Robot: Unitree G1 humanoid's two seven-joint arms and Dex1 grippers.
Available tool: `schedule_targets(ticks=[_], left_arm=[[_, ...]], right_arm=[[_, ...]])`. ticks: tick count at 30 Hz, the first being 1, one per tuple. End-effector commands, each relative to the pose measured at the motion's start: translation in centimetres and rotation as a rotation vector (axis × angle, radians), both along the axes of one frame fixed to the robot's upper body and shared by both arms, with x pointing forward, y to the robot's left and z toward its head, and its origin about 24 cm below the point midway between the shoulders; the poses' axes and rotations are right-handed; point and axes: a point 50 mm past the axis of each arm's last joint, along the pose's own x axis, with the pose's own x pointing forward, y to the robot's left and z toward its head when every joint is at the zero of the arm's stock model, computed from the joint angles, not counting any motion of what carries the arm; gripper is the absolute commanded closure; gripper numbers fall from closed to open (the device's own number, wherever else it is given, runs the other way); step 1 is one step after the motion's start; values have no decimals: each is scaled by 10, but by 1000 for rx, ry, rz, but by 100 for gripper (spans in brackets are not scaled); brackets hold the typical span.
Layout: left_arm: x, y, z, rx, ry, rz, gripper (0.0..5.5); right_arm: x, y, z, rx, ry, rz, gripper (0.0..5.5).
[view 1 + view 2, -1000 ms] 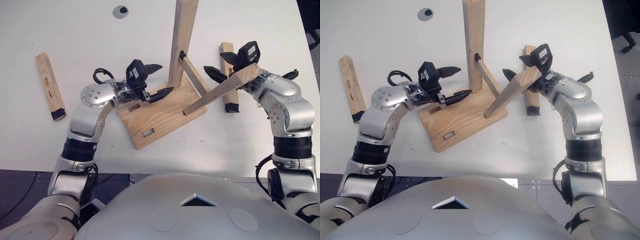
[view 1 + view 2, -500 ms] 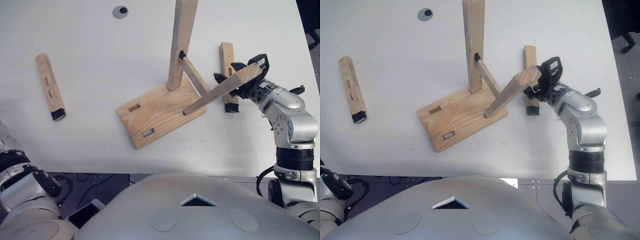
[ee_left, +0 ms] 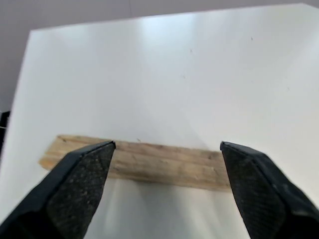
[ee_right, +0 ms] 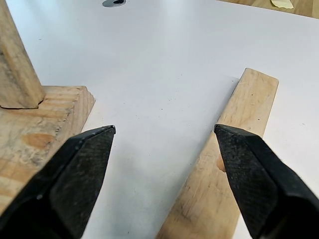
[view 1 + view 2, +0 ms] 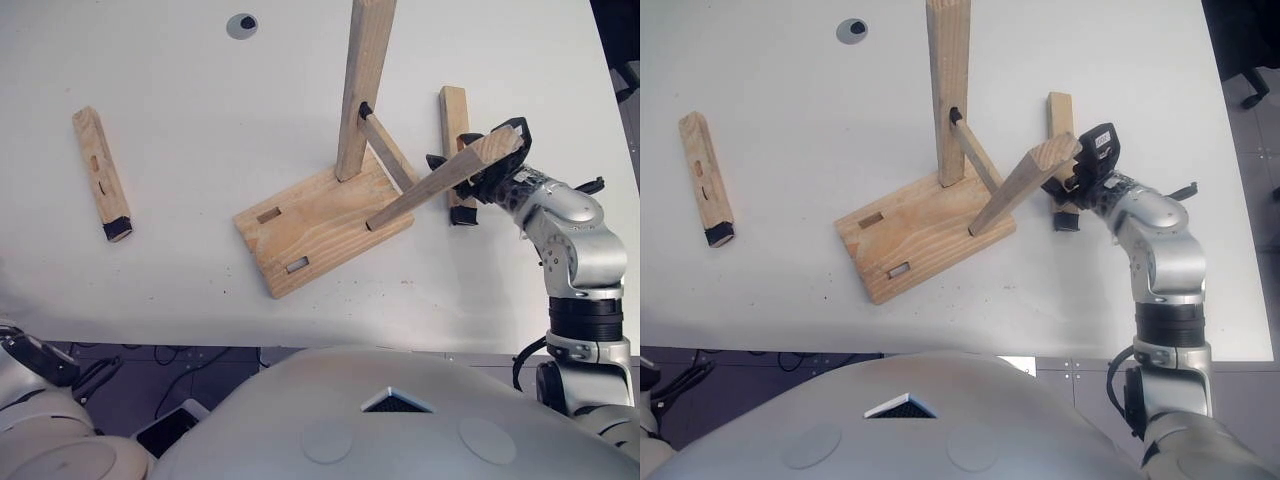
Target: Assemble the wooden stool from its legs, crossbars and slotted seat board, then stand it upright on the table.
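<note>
1. Black-fingered right gripper (image 4: 164, 128) is spread wide and grasps nothing. It sits beside the top of the leaning leg (image 5: 440, 180), over a loose leg (image 4: 224, 164).
2. Left gripper (image 3: 167, 144), also spread and empty, faces a loose crossbar (image 3: 139, 162) on the table (image 5: 200, 100).
3. Seat board (image 5: 320, 230) lies flat, holding one upright leg (image 5: 365, 80); a crossbar (image 5: 388, 150) links it to the leaning leg.
4. Likely about half done: two legs and a crossbar remain, then standing it upright.

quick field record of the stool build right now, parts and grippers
seat board: flat on table, two slots empty
upright leg: standing in the board
leaning leg: tilted, foot at board's right corner
crossbar: from upright leg toward leaning leg
left loose leg: lying on table
right loose leg: lying on table
right gripper: open, by leaning leg's top
left gripper: open, empty
</note>
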Motion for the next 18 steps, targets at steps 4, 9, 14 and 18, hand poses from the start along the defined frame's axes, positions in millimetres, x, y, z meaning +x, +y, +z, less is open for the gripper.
schedule_targets(ticks=[4,9,14,18], left_arm=[[25,-33,-32,-266,2,-211,161],[45,-57,-47,-363,29,-384,161],[71,-89,-61,-423,58,-556,161],[90,-114,-68,-442,98,-709,161]], right_arm=[[2,-1,-2,-2,-2,-4,183],[2,0,-3,2,-1,-3,183],[4,2,-4,5,-5,-6,183],[7,3,-4,4,-12,-5,183]])
